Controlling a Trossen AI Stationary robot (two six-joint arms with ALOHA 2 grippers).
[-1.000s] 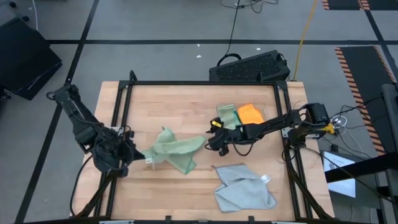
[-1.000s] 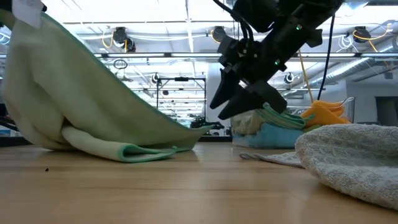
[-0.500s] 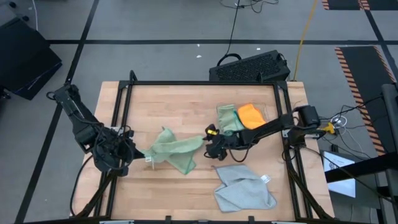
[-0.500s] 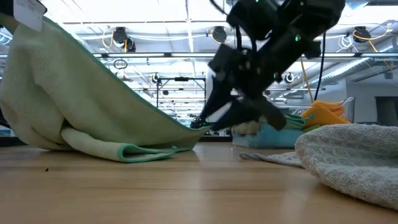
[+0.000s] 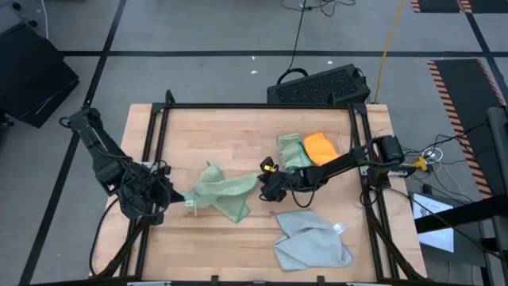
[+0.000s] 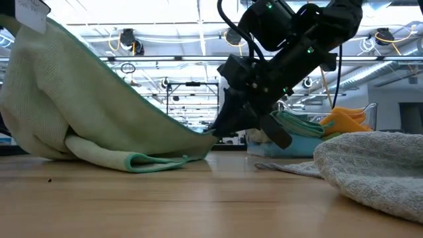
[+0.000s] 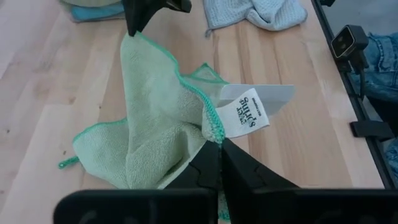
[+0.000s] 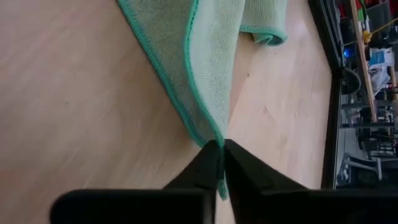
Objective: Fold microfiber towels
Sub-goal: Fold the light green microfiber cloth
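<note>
A pale sage green towel [image 5: 222,193] lies bunched in the middle of the table. Its left corner, with the white label [image 7: 249,112], is raised; its lower folds [image 6: 132,158] rest on the wood. My left gripper [image 5: 181,196] is shut on that raised corner. My right gripper [image 5: 263,181] is shut on the towel's pointed right corner, low over the table. The low view shows the towel sloping from the label end [image 6: 30,10] down to my right gripper [image 6: 215,130]. My left gripper pinches the towel's hemmed edge [image 7: 213,127] beside the white label between its two fingers, slanting down from the table's left. That corner is lifted clear, and the cloth hangs slack below it onto the table. My right gripper pinches the tip of the towel's right corner [image 8: 213,132] between its two fingers, slanting down from the table's right. The corner sits just above the wood, and the cloth runs from it up toward the left gripper.
A crumpled grey towel [image 5: 311,238] lies near the front right. Folded towels, an orange one [image 5: 320,145] among them, are stacked at the back right. A black frame [image 5: 254,106] rims the table. A dark keyboard-like case [image 5: 317,86] sits beyond the far edge.
My right gripper has sunk and gone toward the table's left onto the green towel's right corner. It has rolled a little and shut on the corner. The towel and my left gripper have kept still.
</note>
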